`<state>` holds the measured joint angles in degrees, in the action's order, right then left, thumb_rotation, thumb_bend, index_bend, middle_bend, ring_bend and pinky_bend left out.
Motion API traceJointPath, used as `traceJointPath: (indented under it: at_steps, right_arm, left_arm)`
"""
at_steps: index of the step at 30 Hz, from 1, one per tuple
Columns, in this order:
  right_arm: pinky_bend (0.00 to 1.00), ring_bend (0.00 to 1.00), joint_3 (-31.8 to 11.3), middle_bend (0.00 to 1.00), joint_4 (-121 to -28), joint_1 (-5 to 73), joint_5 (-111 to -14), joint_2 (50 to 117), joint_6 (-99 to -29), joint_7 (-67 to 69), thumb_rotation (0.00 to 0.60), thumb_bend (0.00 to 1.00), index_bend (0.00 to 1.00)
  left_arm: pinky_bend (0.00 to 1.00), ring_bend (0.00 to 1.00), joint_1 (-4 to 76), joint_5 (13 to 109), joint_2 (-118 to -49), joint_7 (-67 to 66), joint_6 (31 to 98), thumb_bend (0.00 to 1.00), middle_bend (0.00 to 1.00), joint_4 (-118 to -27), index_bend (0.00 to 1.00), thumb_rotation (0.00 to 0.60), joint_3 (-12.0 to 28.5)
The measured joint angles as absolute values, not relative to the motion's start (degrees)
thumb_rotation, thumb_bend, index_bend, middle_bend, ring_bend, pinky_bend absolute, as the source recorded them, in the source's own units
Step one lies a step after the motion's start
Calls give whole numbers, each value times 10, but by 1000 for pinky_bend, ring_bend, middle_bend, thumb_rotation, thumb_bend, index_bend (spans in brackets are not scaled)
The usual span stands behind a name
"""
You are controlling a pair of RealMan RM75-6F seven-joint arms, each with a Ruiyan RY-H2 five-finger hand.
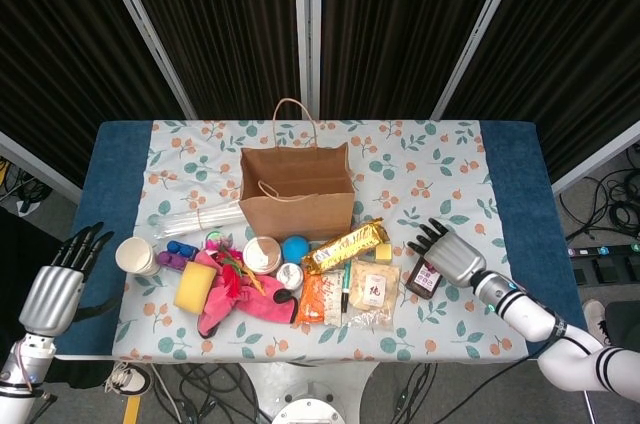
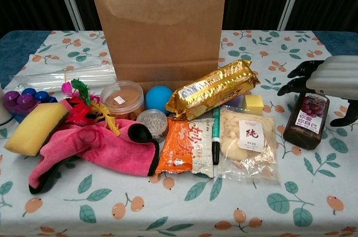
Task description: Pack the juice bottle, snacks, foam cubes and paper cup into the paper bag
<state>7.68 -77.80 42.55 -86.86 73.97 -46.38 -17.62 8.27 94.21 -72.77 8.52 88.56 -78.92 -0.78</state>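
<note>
Right robot hand hangs directly over the juice bottle, fingers spread and curled downward around its cap end, thumb down on the far side; nothing is gripped yet as far as either view shows. The bottle lies on the counter to the right of the snack cluster, label up, well apart from the paper bag, which stands open near the middle. Left robot hand is off the counter's left edge, fingers extended and holding nothing.

The step in hand looks like the opening pick: taking the bottle first. Next the fingers need to settle lower and close around the bottle's body (a grip near the middle would likely keep it from tipping), then lift and carry it left to the bag's mouth.

Everything else waits on the counter: the gold snack pack, orange packet, clear packet, yellow foam cube and paper cup.
</note>
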Motion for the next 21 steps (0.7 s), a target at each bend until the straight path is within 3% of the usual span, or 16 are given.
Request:
traceJointPath:
  at_steps: [21]
  right_arm:
    - [0, 36, 74, 206, -720, 410, -907, 780, -474, -161, 600, 106, 191]
  left_arm:
    - [156, 63, 85, 947, -725, 99, 888, 90, 100, -773, 134, 600, -9]
